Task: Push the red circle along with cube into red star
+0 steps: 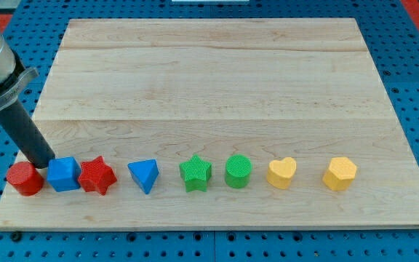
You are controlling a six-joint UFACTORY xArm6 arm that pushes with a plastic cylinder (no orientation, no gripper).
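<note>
In the one camera view, my tip (pixel 44 164) is resting near the counter's (pixel 217 80) bottom-left corner, just above the gap between the red circle (pixel 25 178) and the blue cube (pixel 64 174). I am carrying no gripper, so there is nothing to spread or pinch; only the rod is working. The circle is sitting closest to the left edge, the cube is just beside it, and the cube is touching the red star (pixel 97 175). All three are lining up along the bottom edge, so I judge the push is nearly done. My arm is slanting in from the top-left corner, leaning down toward the row. The blue triangle (pixel 144 175), green star (pixel 195 173), green circle (pixel 238 171), yellow heart (pixel 281 173) and yellow hexagon (pixel 339 173) are sitting farther along.
</note>
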